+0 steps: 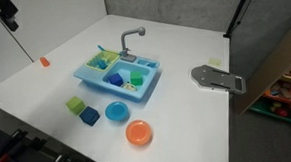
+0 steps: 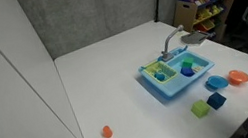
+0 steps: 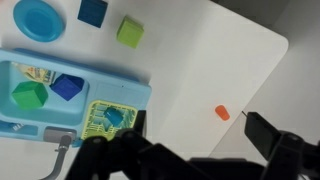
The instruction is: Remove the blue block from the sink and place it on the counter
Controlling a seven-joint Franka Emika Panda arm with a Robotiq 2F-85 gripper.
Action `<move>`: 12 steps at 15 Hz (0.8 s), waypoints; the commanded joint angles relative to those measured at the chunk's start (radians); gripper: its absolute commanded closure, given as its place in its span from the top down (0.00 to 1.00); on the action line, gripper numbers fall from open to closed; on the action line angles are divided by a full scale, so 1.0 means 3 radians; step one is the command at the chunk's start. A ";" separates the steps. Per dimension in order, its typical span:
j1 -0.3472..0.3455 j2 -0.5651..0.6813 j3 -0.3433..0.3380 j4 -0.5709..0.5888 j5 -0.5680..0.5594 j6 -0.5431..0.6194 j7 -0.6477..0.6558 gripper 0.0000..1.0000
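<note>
While the blue block (image 3: 67,87) lies in the sink (image 3: 90,58), the gripper (image 3: 195,132) (empty) seems spread.

Two raised exterior views from different sides of the counter (image 1: 188,119) — wrist view straight down — the sink (image 1: 101,85) common to all

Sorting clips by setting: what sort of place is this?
Likely a lab or office mock-up, not a real kitchen: a toy sink on a white table, grey partition wall, shelves of colourful items.
</note>
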State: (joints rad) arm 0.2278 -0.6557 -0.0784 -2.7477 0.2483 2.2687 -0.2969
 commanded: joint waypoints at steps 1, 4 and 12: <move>-0.0059 0.0528 0.0112 0.0285 -0.0082 0.0241 0.0059 1.00; -0.0119 0.0924 0.0182 0.0509 -0.0165 0.0390 0.0124 1.00; -0.0521 0.1919 0.0268 0.1238 -0.0688 0.0409 0.0641 1.00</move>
State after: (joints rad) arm 0.1165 -0.1970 -0.0109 -2.4831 0.0973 2.4036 -0.1772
